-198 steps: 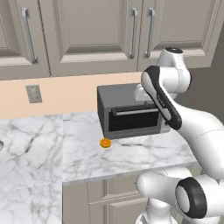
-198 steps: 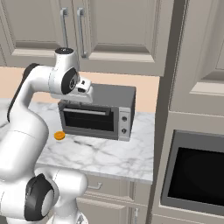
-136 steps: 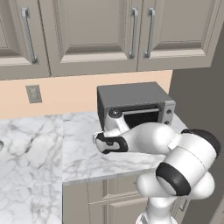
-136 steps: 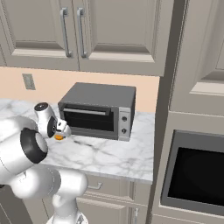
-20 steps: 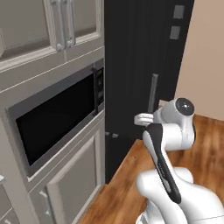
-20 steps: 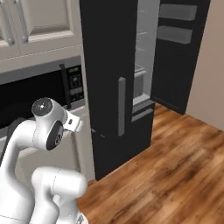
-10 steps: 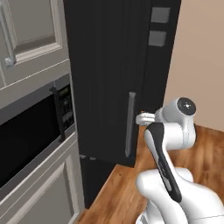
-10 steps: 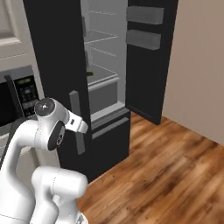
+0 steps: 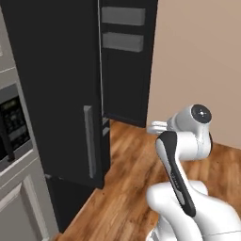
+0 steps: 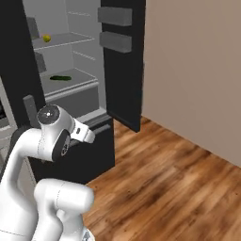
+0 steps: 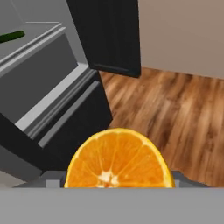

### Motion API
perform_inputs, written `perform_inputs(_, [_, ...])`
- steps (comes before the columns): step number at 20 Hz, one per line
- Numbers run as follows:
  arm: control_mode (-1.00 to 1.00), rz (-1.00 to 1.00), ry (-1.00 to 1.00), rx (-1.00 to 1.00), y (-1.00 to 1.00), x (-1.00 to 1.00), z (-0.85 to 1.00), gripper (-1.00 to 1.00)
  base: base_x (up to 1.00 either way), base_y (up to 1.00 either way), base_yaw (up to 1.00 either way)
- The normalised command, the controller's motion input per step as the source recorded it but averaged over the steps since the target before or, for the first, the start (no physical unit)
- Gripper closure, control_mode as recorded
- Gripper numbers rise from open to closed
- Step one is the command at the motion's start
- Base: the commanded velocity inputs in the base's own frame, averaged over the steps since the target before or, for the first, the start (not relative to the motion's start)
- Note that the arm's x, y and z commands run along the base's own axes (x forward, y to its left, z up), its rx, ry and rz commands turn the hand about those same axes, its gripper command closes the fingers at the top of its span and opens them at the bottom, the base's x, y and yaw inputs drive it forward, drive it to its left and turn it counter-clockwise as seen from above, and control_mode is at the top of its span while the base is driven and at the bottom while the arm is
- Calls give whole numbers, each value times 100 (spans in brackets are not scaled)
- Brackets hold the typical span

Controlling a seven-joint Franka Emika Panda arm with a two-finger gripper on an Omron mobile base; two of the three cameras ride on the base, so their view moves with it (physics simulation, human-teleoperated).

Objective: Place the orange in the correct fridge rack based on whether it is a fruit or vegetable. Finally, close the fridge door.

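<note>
Orange sits right at the hand, filling the low middle of the hand view, its cut-looking face with pale segment lines turned toward the camera. It reads as held: the jaws stand partly apart and look clamped on the fruit, though the finger tips themselves are hidden behind it. Judging by its look, the fruit is light, firm and round with a slightly waxy skin, so it could roll or slip if the squeeze eases; a hold across its widest middle seems the safest, and it should be set down gently on a flat spot so that it doesn't wander off the shelf edge.

Ahead of the hand and to its upper left stands the open fridge, matte black outside and pale grey inside. The fridge rack, a flat smooth shelf with a lighter front lip, lies well above and beyond the hand and carries a small yellow-green fruit. Below it the lower shelf holds a long green vegetable, glimpsed at the hand view's top left too. Straight ahead and above the hand hangs the open fridge door, dark and slab-like with two grey bins. Underneath and to the right spreads a glossy wooden floor, and beyond it a plain beige wall.
</note>
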Motion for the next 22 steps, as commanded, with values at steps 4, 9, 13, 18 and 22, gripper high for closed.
perform_inputs(4, [100,0,0,0,0,0,0,100,23,-79,7])
perform_inputs(9, [100,0,0,0,0,0,0,100,47,-62,31])
perform_inputs(13, [100,0,0,0,0,0,0,100,58,-37,42])
perform_inputs(18, [100,0,0,0,0,0,0,100,59,-33,52])
perform_inputs(22, [100,0,0,0,0,0,0,100,58,-26,58])
